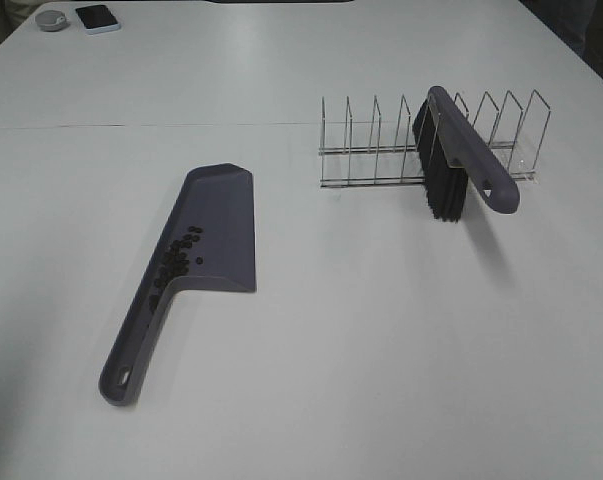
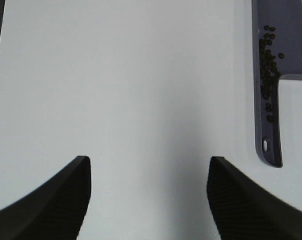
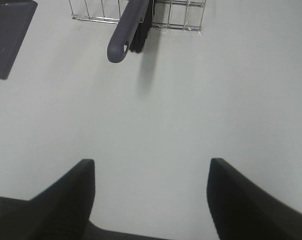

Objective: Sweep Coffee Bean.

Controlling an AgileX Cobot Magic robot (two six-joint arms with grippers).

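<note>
White tabletop (image 1: 381, 350) fills the exterior high view, with neither arm showing in it. On it lies a flat grey-purple plastic dustpan (image 1: 216, 225), its long handle running toward the near edge, and the tiny dark coffee beans (image 1: 176, 262) sit clustered in the pan where the tray narrows into the handle. Well apart, a grey-purple hand brush with black bristles (image 1: 461, 150) leans in a thin wire rack (image 1: 381, 150); at the far corner lie a dark phone (image 1: 97, 17) and a small round grey object (image 1: 51, 20). From the left wrist, the left gripper (image 2: 148, 197) hangs over bare table with its dark fingers spread and nothing between them; the dustpan and its beans lie off to one side of it, handle pointing roughly along the gripper's own line of sight. From the right wrist, the right gripper (image 3: 151, 197) is likewise spread and empty, the brush straight ahead of it, handle end nearest. The sweeping looks finished, though stray beans on the table could be too small to see. The left arm appears nearer the dustpan, the right nearer the brush.
</note>
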